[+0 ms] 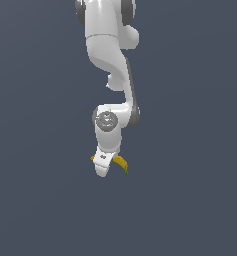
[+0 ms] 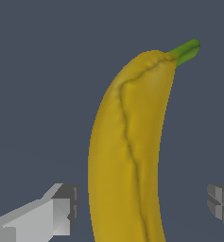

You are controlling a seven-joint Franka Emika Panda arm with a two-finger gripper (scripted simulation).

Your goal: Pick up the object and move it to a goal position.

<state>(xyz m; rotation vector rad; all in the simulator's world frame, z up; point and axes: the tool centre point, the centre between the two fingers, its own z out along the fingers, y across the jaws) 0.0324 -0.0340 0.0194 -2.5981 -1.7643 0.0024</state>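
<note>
Between the spread pads of the gripper, which is released and touches nothing, is the banana. It looks light, firm, smooth-skinned and curved; its thick middle seems the surest place to pinch.

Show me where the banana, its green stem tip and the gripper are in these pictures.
banana [image 2: 125, 156]: wrist view, middle of the yellow body.
stem tip [image 2: 186, 50]: wrist view, green end of the banana.
gripper [image 2: 142, 203]: wrist view, midway between the fingertips; the jaws stand open on either side of the banana.
</note>
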